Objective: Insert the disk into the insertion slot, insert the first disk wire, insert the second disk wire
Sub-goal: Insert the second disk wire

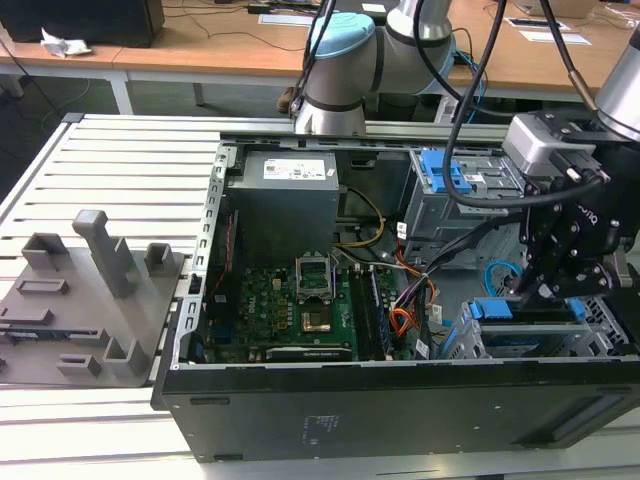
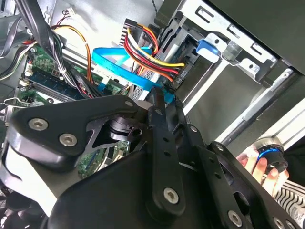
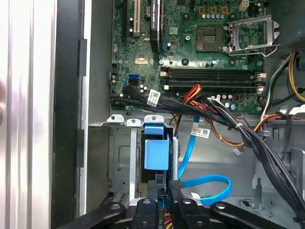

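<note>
The disk, black with a blue carrier tab, sits in the insertion slot, the low grey perforated bay at the case's front corner on the exterior view's right. My gripper hangs right over the disk's end. In both wrist views its fingers are closed on the end of a flat blue disk wire, whose plug shows at the fingertips. A second disk wire of red, yellow and black strands ends in a black plug at the disk; whether it is seated I cannot tell.
A taller grey cage with a blue ribbed tab stands behind the slot. The motherboard and loose cable bundles fill the case. A grey fixture plate lies at the exterior view's left. A hand holds a small device.
</note>
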